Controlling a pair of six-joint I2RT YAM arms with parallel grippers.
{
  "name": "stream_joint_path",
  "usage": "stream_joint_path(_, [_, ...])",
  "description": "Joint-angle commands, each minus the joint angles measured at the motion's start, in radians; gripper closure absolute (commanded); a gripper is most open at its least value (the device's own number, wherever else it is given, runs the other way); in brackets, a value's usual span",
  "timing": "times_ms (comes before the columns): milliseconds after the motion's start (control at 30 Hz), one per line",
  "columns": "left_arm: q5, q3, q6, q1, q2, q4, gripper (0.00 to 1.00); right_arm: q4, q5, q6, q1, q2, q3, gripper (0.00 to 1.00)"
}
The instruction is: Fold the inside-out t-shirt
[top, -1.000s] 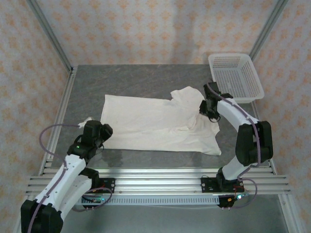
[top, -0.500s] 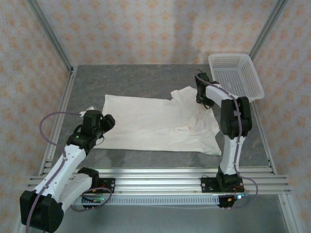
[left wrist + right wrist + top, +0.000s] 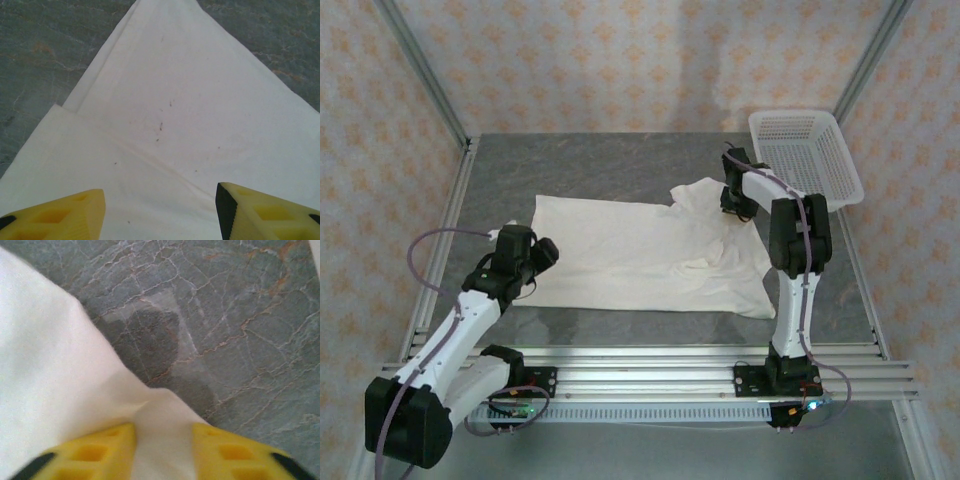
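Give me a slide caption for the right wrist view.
Right end effector straddling a t-shirt edge over the grey table.

The table [image 3: 620, 160] has a grey top with a pattern like marble, with thin lighter veins in it. The inside-out t-shirt [image 3: 640, 255] lies directly on it, around the middle. It is spread mostly flat on the left part and wrinkled on the right part, where one sleeve points to the far side. A white mesh basket [image 3: 805, 155] stands at the far right corner, near that sleeve.
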Motion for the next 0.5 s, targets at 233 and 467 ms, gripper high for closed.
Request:
stream_joint_path(233, [-0.141,0.311,0.023,0.026,0.28,-0.084,0.39,-0.058,-0.068,-0.114,-0.006,-0.02,0.117,1.0])
stream_joint_path(467, [-0.16,0.495,-0.046,0.098,0.527,-0.061,0.4,0.008,-0.097,-0.072,-0.004,-0.145,0.034,1.0])
